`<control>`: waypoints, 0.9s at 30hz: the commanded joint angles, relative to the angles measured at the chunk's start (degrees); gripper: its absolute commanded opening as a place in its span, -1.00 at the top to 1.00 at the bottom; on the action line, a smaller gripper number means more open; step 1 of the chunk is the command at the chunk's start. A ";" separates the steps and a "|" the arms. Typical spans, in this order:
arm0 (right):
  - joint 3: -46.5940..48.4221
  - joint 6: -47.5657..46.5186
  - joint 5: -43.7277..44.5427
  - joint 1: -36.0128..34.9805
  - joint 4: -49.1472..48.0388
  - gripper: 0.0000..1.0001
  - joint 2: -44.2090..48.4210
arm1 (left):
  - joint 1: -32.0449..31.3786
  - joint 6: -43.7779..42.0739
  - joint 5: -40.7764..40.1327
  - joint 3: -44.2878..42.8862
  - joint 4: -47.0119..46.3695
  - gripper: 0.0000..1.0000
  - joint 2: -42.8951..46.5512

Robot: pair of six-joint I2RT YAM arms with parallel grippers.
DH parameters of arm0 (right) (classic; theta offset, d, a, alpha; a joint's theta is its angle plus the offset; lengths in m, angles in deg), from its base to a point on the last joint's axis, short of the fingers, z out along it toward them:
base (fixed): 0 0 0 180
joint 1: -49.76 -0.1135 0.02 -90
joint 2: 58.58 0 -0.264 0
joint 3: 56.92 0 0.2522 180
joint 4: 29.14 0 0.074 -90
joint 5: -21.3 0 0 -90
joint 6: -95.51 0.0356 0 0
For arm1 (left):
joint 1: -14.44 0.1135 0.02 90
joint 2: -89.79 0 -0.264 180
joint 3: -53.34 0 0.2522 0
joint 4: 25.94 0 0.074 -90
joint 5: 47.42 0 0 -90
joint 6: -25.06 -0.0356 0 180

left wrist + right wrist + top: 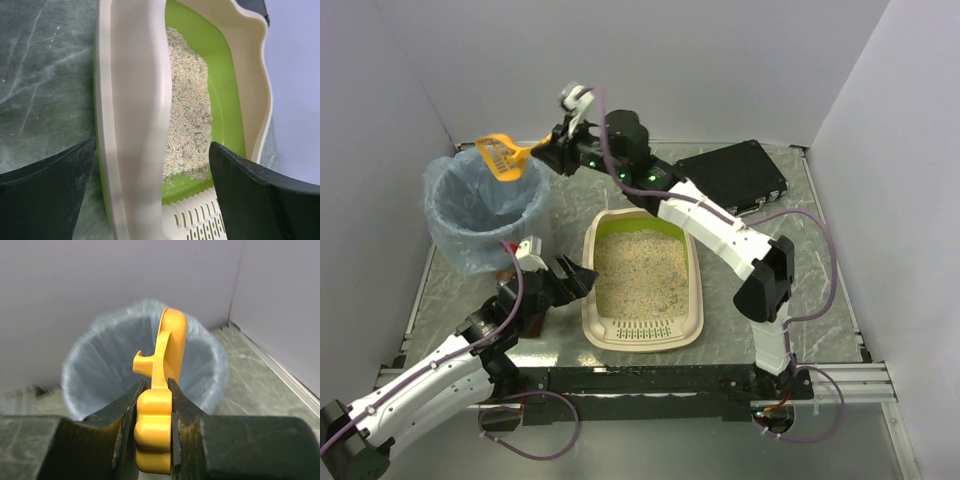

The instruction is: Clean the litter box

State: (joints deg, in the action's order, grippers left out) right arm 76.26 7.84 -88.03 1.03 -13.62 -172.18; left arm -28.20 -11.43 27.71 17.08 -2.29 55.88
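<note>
The right pincer [542, 153] is closed tight on the handle of an orange slotted litter scoop [501, 157]. In the right wrist view its two dark fingers [125, 407] press against either side of the lobed orange handle [154, 432], and the scoop [170, 340] stands on edge, running away from the camera. The scoop's head hangs over the mouth of the round bin lined with a blue bag [100, 370]. From above, the head sits over the far rim of that bin [480, 215], at the left rear of the bench [825, 300].

The left pincer [574, 276] is spread as wide as it goes and holds nothing. It sits just beside the left wall of the litter box [642, 336], about halfway along that wall. In the left wrist view its two black fingers [47, 197] stand far apart, one over the grey-green bench [40, 75] and the other over the inside of the box, with the beige rim [130, 100] running between them. Whether either finger touches the rim cannot be told.

The litter box lies in the middle of the bench, grille end toward the arm bases. Pale sandy granules [640, 268] cover its floor within the lime-green inner wall [225, 95]. A black case [735, 175] lies at the right rear, close to the box.
</note>
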 commanded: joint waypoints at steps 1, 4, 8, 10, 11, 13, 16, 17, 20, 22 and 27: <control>-4.34 13.28 -4.99 4.07 -11.41 0.93 8.56 | -0.26 0.01 -2.34 -2.89 -3.38 -0.99 -2.91; -7.34 21.04 -6.42 5.66 -11.88 0.92 12.69 | -0.17 -1.40 -3.40 -4.73 -4.70 -0.99 -6.51; -15.67 33.24 -7.90 12.06 -8.25 0.92 21.21 | -0.26 -2.45 -4.38 -8.17 -5.84 -0.99 -13.35; -25.48 39.47 -10.19 15.32 -14.04 0.93 27.51 | -0.26 -2.54 -4.20 -9.92 -7.07 -0.97 -15.39; -28.24 39.94 -12.11 18.29 -15.72 0.93 29.56 | -0.26 -2.63 -4.55 -10.45 -7.08 -0.93 -17.48; -33.78 38.73 -12.05 20.68 -14.51 0.92 34.90 | -0.17 -3.06 -5.25 -12.38 -6.55 -0.86 -20.91; -42.40 39.41 -9.24 25.60 -14.15 0.92 41.32 | -0.17 -4.38 -4.90 -14.32 -6.11 -0.69 -24.78; -44.51 39.86 -8.88 28.66 -14.24 0.92 42.75 | -0.17 -5.26 -3.94 -14.67 -6.63 -0.63 -25.67; -50.50 40.57 -8.96 33.94 -9.51 0.92 47.23 | -0.17 -6.40 -3.32 -15.64 -7.95 -0.43 -27.70; -52.00 37.76 -8.79 35.89 0.48 0.93 49.26 | -0.17 -7.89 -2.97 -16.26 -8.48 -0.28 -28.75; -49.55 23.63 -2.75 36.51 21.06 1.00 51.55 | -0.17 -10.45 -3.67 -19.24 -5.94 0.02 -31.04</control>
State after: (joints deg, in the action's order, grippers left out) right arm 24.57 41.63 -94.78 37.71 -8.85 -123.50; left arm -28.02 -19.32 22.96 2.46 -5.87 26.31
